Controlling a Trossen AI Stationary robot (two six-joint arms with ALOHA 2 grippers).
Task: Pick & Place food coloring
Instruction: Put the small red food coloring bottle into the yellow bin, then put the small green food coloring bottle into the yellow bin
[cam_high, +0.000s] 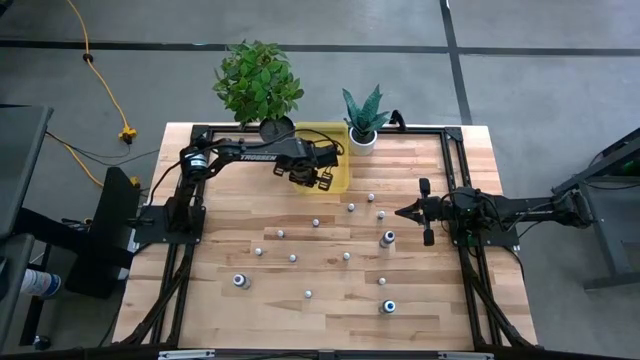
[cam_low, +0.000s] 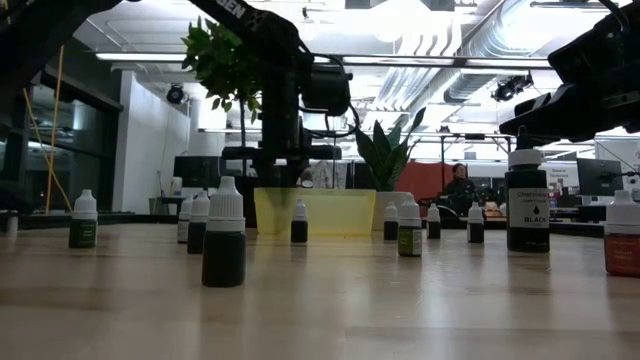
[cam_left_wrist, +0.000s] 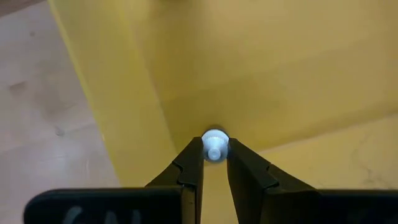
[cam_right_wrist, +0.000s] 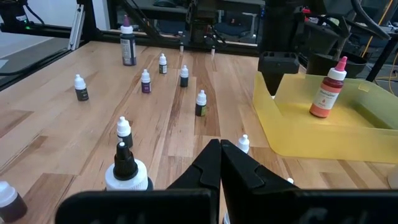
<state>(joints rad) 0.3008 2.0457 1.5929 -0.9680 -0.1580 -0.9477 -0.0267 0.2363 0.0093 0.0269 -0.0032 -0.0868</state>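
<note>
between my left pincer (cam_left_wrist: 214, 163) tips sits a tiny food coloring bottle (cam_left_wrist: 214, 145), pinched at its cap, hanging over the yellow tray (cam_left_wrist: 298, 74) at the bench's far edge. i'd lower well inside the wall before releasing. right pincer (cam_right_wrist: 221, 163) waits closed.

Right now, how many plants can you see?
2. A bushy plant and a spiky plant in a white pot stand at the table's far edge, one on each side of the yellow tray.
</note>
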